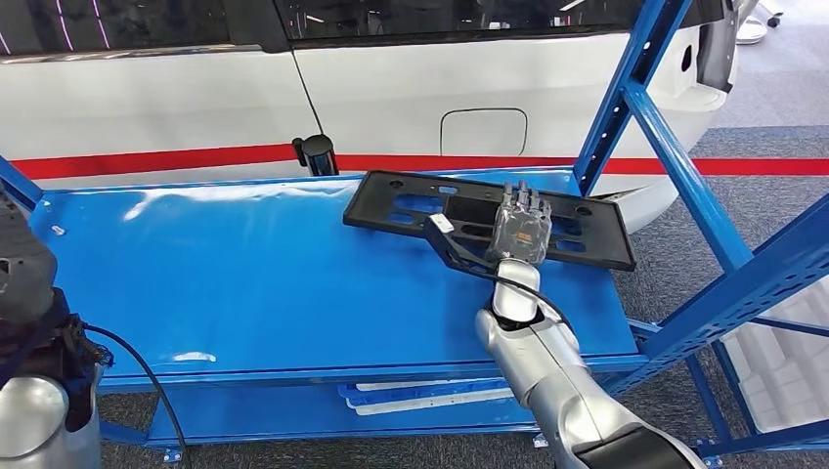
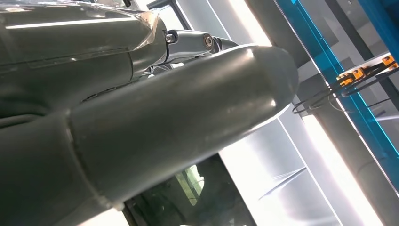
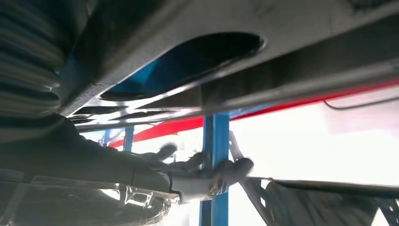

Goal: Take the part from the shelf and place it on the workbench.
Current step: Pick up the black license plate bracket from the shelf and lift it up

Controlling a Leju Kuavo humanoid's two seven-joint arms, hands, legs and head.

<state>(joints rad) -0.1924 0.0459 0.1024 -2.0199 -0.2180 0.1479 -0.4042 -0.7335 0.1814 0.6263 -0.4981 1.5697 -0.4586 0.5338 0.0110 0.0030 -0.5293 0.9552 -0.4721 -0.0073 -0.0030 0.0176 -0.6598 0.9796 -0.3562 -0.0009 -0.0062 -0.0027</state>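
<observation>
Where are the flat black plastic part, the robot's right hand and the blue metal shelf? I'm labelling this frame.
flat black plastic part (image 1: 411,200), head view, left half of the frame.
right hand (image 1: 519,231), head view, back of hand.
blue metal shelf (image 1: 244,283), head view, bare top surface.

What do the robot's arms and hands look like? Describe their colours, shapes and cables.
The right arm is a rounded, polished silver tube with a black cable looping along its wrist. The right hand has dark grey, segmented fingers and an orange mark on its back. The left arm is silver below and dark higher up, with a black cable hanging beside it.
</observation>
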